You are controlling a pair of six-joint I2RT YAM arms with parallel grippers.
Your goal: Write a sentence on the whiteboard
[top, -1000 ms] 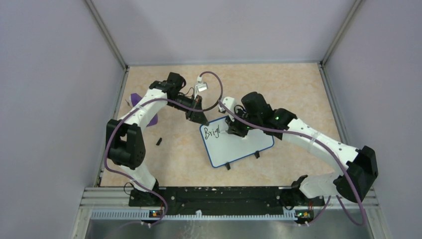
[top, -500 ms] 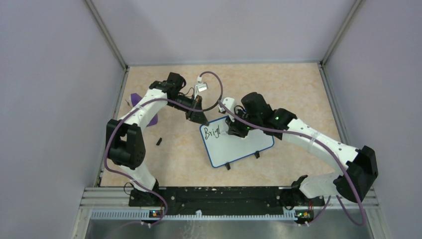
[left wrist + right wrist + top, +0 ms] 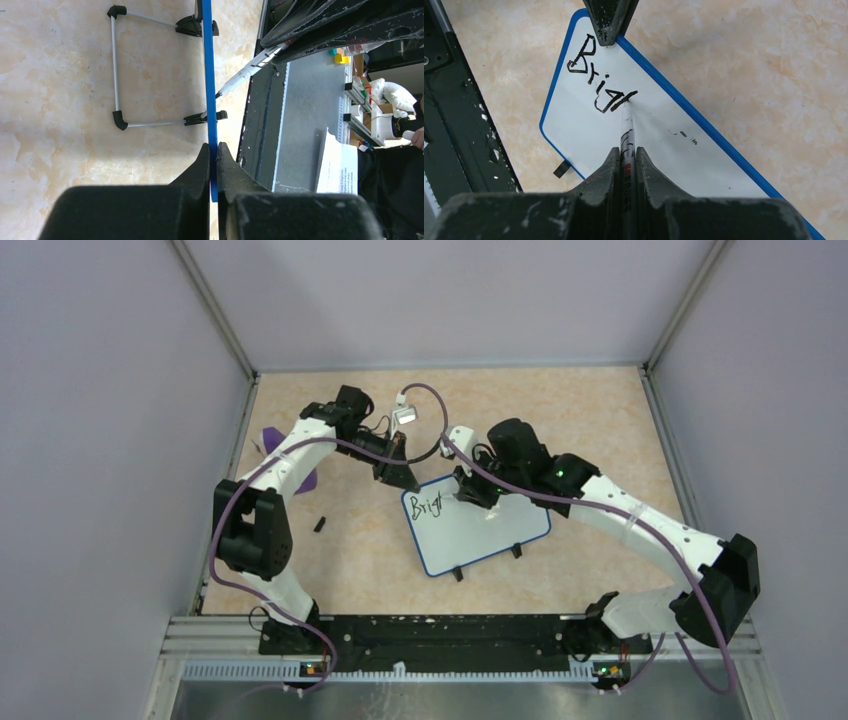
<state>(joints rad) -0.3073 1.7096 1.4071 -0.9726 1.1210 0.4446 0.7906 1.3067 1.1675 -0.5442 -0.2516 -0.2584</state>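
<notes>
Small blue-framed whiteboard (image 3: 490, 530) stands on wire feet mid beige worktop (image 3: 580, 420); looks light, stiff, probably tippy. Best held by the frame: left end effector (image 3: 213, 150) pinches its top edge, right end effector (image 3: 628, 152) clamps slim marker (image 3: 626, 127), tip on black lettering (image 3: 596, 85).

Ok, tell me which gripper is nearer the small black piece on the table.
Left. The left gripper clamps the whiteboard corner, right of the piece; the right gripper, holding the marker, sits farther right.

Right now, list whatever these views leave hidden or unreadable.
- Left wrist: the whiteboard shows edge-on, so its writing face is hidden.
- Right wrist: the marker barrel is mostly buried inside the right gripper.
- Top external: the small black piece is too small to identify.
</notes>
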